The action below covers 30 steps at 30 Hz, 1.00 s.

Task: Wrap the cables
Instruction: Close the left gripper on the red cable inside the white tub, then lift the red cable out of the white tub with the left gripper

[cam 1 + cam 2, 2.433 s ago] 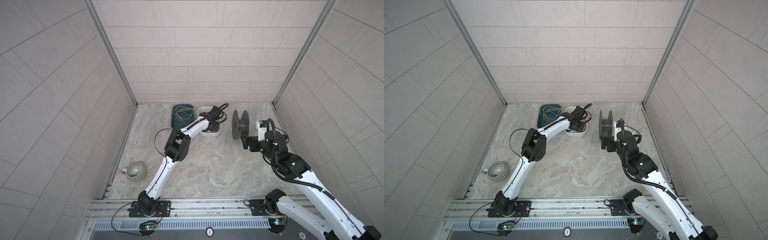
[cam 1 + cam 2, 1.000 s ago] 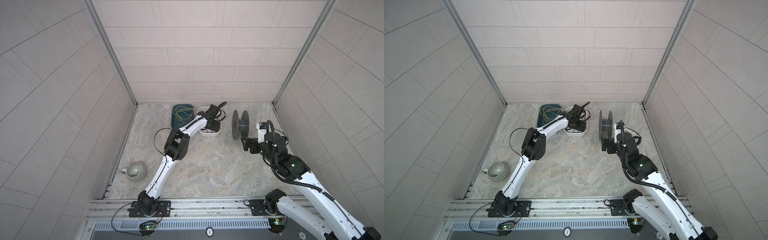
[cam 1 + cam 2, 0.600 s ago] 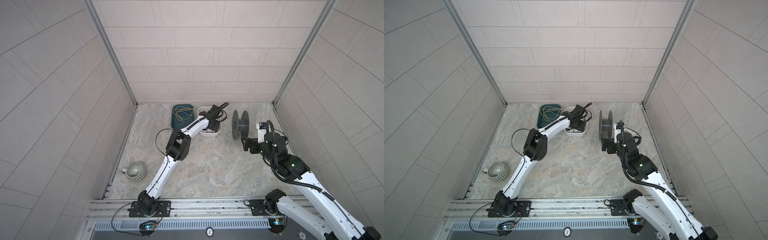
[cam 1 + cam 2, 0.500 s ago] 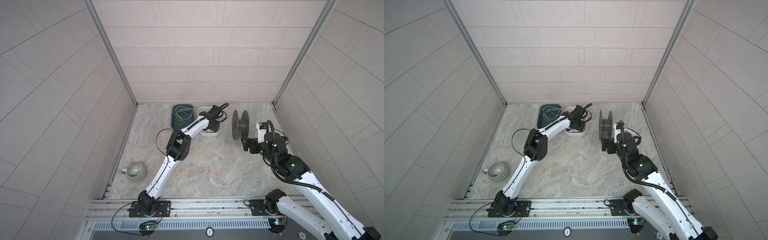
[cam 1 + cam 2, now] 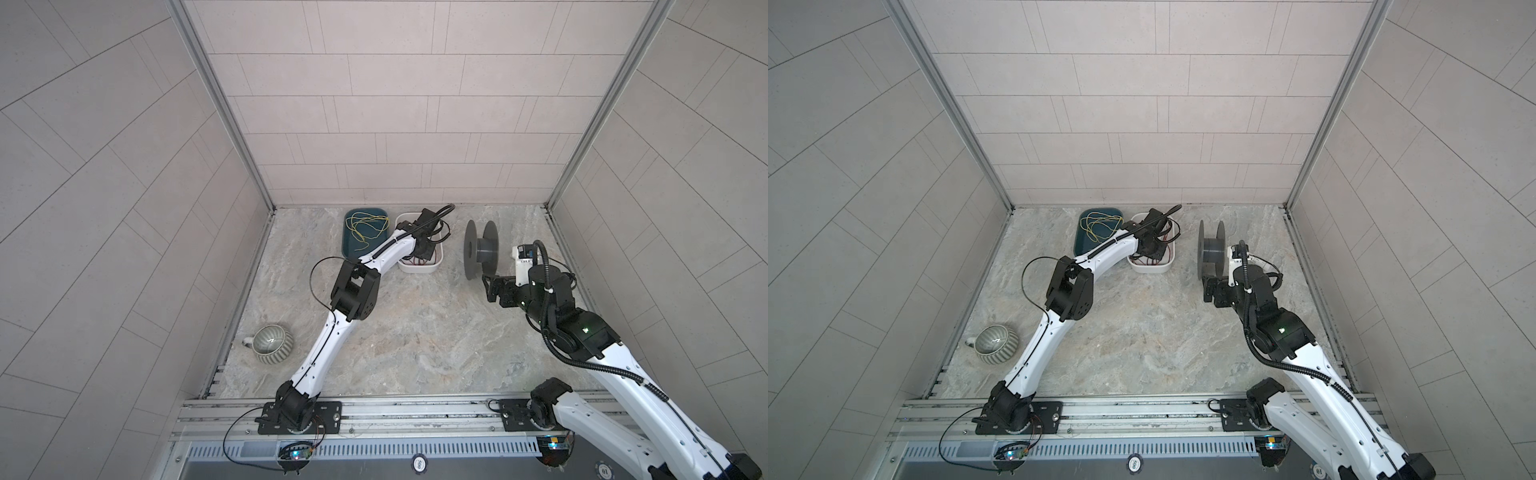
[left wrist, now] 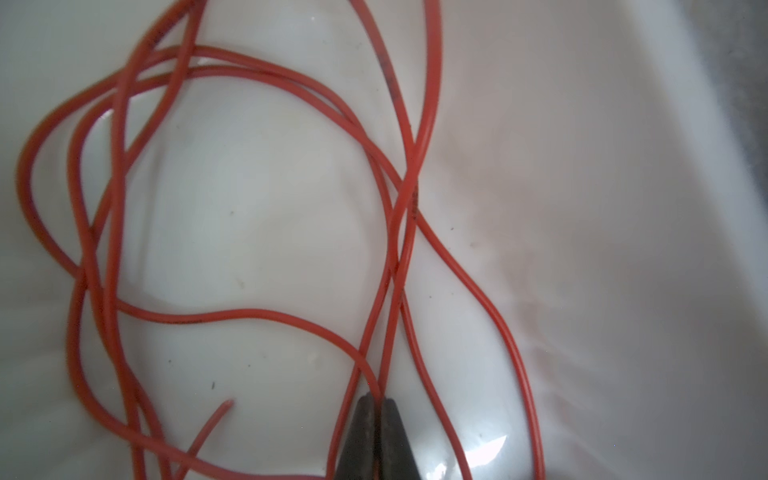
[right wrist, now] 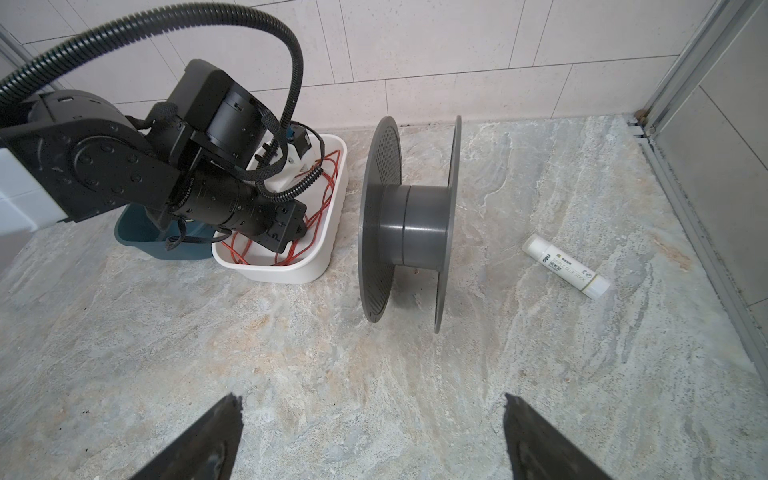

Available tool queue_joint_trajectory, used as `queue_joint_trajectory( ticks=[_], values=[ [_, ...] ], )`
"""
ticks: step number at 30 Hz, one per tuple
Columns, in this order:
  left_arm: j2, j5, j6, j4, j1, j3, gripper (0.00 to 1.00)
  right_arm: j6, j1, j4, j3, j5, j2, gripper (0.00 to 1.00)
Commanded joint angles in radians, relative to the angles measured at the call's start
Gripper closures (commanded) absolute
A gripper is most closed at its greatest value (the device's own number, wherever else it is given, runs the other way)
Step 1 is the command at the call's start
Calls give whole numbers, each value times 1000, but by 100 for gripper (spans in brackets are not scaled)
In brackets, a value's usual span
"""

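Left gripper (image 6: pixel 376 411) tips are pressed together on one strand of the cables (image 6: pixel 257 312), a thin red-orange wire lying in loose loops on the floor of the white tub (image 7: pixel 322 266); right gripper (image 7: pixel 370 436) hangs spread wide and empty, short of the bare spool (image 7: pixel 411 224). I judge the wire light, limp and slick, apt to drag tangled neighbours along, so I'd rather hold near the free end (image 6: pixel 222 409). Teal tray (image 5: pixel 349 247) beside the tub holds only the yellow-green wire (image 5: pixel 365 227).
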Motion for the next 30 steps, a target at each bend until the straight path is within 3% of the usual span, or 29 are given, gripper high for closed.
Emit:
queue_joint_trajectory(
  ticks=[1, 30],
  values=[
    [-111, -28, 8, 17, 8, -38, 100, -2, 3, -18, -7, 3, -8, 3],
    [-488, 5, 0, 35, -15, -140, 100, 18, 10, -22, -6, -22, -32, 4]
  ],
)
